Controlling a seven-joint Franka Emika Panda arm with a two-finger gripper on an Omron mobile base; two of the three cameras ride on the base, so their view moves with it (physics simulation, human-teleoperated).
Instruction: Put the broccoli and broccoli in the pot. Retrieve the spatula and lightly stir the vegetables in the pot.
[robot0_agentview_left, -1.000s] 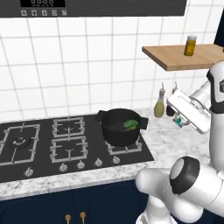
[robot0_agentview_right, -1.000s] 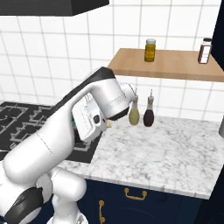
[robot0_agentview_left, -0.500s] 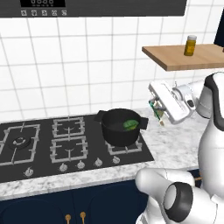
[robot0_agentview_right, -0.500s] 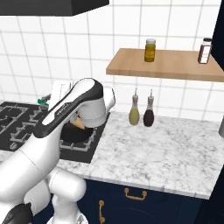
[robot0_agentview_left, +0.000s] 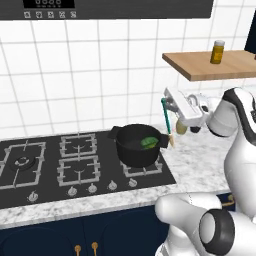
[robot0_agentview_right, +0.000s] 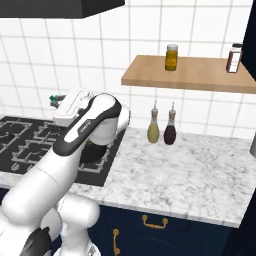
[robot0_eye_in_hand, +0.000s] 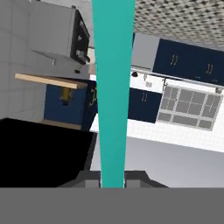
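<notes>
The black pot (robot0_agentview_left: 139, 151) stands on the stove's right front burner. Bright-green broccoli (robot0_agentview_left: 149, 142) lies inside it; I cannot separate the two pieces. My gripper (robot0_agentview_left: 167, 101) hangs above and just right of the pot's rim, shut on the spatula (robot0_agentview_left: 166, 119). The spatula points down, its teal handle in the fingers and its tan blade end (robot0_agentview_left: 172, 141) beside the pot's right handle. In the hand view the teal handle (robot0_eye_in_hand: 113, 87) runs straight up from between the fingertips (robot0_eye_in_hand: 89, 177) of the gripper (robot0_eye_in_hand: 113, 178). From the right base camera the gripper (robot0_agentview_right: 56, 100) sits left of the arm.
The black gas stove (robot0_agentview_left: 50, 165) fills the counter's left part. Two small bottles (robot0_agentview_right: 153, 130) stand against the wall on the marble counter (robot0_agentview_right: 200, 170). A wooden shelf (robot0_agentview_right: 190, 75) with jars (robot0_agentview_right: 172, 56) hangs above, close over my arm.
My arm has swung left from the bottles' side of the counter toward the pot, carrying the spatula. The spatula now hangs upright by the pot's right rim.
</notes>
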